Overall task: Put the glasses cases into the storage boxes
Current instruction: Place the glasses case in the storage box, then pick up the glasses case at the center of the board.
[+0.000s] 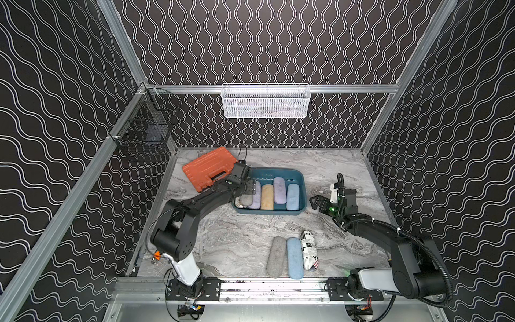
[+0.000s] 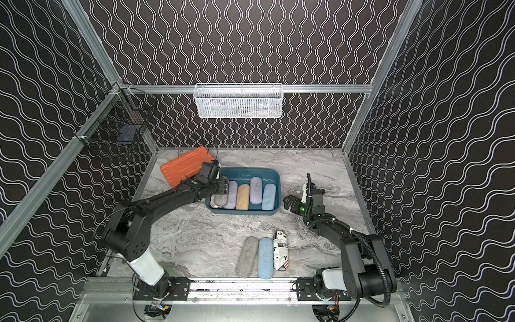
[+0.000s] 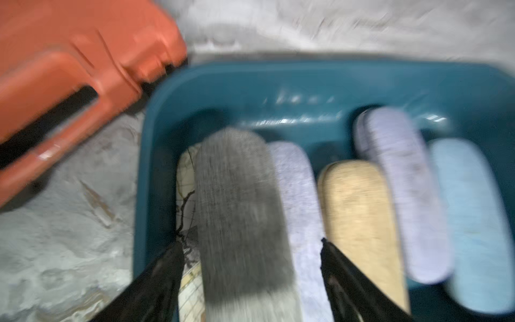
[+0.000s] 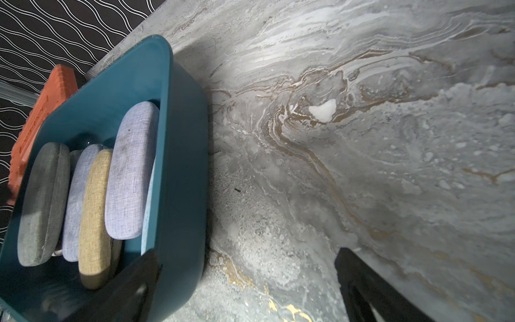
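Note:
The dark teal storage box (image 1: 267, 212) sits mid-table and holds several glasses cases side by side: grey (image 1: 245, 199), lavender (image 1: 255, 198), tan (image 1: 267, 196), a second lavender (image 1: 279, 189) and light blue (image 1: 292, 196). A map-printed case (image 3: 186, 172) peeks out under the grey case (image 3: 237, 212). My left gripper (image 3: 250, 242) hovers open over the box's left end, its fingers clear of the grey case on both sides. My right gripper (image 1: 315, 202) is open and empty just right of the box. Three glasses cases lie near the front edge: grey (image 1: 276, 256), light blue (image 1: 294, 258), newspaper-printed (image 1: 309, 249).
An orange ribbed tool case (image 1: 209, 167) lies against the box's far left corner. A white mesh basket (image 1: 264, 101) hangs on the back rail and a black wire basket (image 1: 145, 120) on the left rail. Walls close in the table on three sides.

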Robot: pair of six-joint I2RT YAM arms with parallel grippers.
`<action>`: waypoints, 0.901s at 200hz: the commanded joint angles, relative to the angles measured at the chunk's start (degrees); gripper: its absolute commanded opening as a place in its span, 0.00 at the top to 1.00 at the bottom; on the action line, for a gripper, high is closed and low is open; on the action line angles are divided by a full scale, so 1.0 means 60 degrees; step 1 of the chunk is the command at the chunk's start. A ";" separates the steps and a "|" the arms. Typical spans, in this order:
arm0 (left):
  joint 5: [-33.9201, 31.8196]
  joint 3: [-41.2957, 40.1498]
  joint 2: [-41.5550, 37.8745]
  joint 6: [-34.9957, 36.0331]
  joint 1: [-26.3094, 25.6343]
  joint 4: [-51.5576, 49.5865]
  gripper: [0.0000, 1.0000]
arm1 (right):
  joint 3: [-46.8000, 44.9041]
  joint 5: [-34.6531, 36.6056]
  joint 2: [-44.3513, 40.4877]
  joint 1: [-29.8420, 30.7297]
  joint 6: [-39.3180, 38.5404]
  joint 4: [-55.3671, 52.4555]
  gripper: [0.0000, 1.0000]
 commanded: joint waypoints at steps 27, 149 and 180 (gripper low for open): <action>0.0260 -0.0629 -0.2494 -0.0601 -0.0763 -0.0002 0.16 | 0.0070 0.0102 -0.0044 -0.0002 -0.0005 0.0096 0.00; -0.1946 -0.2485 -0.3369 -0.2547 -0.6228 -0.1560 0.11 | 0.0534 0.0915 -0.0803 0.0860 -0.0126 -0.0692 0.00; -0.1786 -0.2537 -0.2797 -0.3154 -0.7010 -0.1430 0.07 | 0.0358 0.1151 -0.1120 0.0987 -0.0108 -0.0855 0.00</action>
